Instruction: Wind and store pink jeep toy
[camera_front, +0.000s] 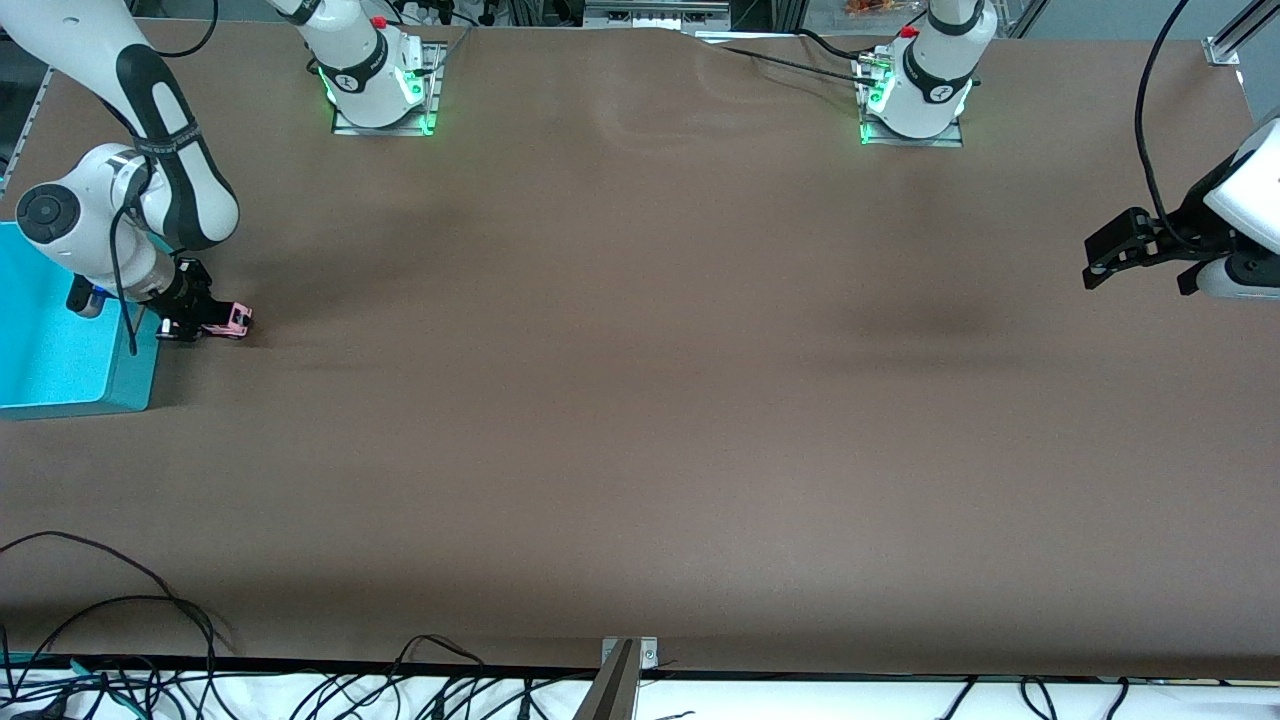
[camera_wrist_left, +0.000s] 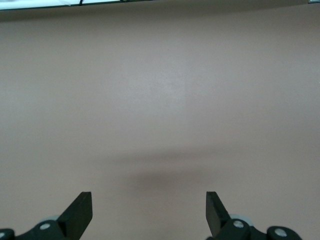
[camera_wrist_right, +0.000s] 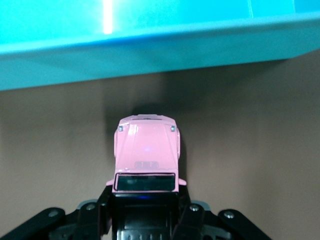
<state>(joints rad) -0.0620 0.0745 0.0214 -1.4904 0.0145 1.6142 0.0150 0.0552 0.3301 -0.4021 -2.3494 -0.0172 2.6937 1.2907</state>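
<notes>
The brown table (camera_front: 640, 400) is lying almost bare, with wide open surface stretching from the middle out toward the left arm's end. Loose black cables (camera_front: 120, 640) are trailing along its edge nearest the front camera, at about seven o'clock in the front view. At nine o'clock in that view, at the right arm's end, a teal bin (camera_front: 60, 350) is sitting on the table, its long wall (camera_wrist_right: 150, 55) running close past the working spot.

The right gripper (camera_front: 205, 320) is reaching low at the table surface just beside the bin and is gripping the pink jeep toy (camera_front: 236, 318) by its black-roofed rear half, fingers (camera_wrist_right: 192, 212) pressing on either side. In the right wrist view the jeep's (camera_wrist_right: 147, 150) pale pink bonnet is sticking out ahead of the fingers and pointing at the bin wall, with a strip of bare table between them.

The left gripper (camera_front: 1105, 262) is waiting in the air at three o'clock, over the left arm's end of the table, its fingers (camera_wrist_left: 80, 212) standing wide apart over bare surface.
</notes>
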